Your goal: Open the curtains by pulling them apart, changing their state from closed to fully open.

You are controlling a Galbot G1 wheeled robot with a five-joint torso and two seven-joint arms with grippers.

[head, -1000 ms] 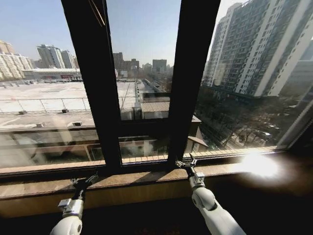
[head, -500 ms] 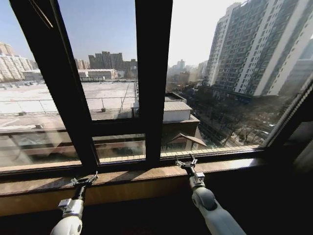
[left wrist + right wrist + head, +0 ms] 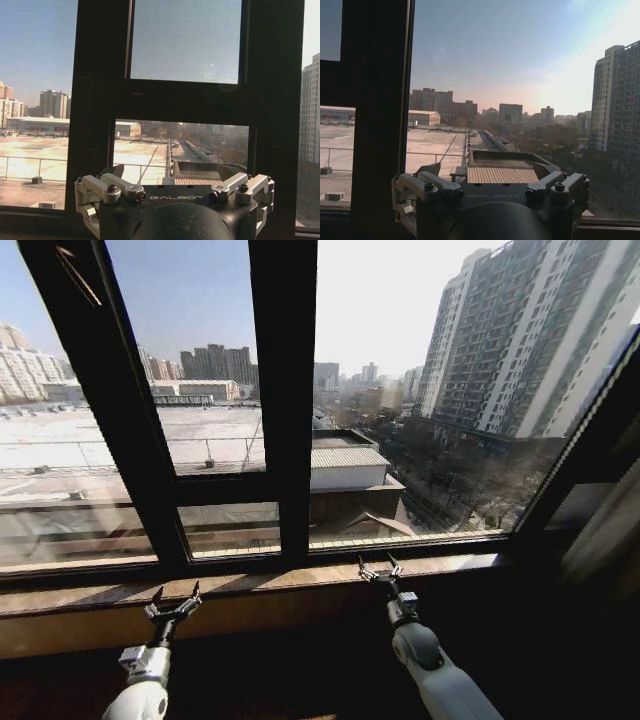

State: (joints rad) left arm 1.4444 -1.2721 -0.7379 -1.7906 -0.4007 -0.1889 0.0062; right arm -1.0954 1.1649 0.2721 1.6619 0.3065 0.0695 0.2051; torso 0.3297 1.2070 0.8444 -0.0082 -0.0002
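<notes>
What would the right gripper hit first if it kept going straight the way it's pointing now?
Probably the window. The right gripper, open and empty, points forward over the wooden sill at the glass pane beside the black frame bar. Nothing shows between them, though depth is unclear.

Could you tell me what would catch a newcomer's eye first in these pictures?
The black window frame stands out first, its thick bars crossing a bright city view, with a tall apartment block filling the right side. Below, the left gripper and the right gripper are both open and empty, raised in front of the wooden sill. A strip of pale fabric hangs at the far right edge.
</notes>
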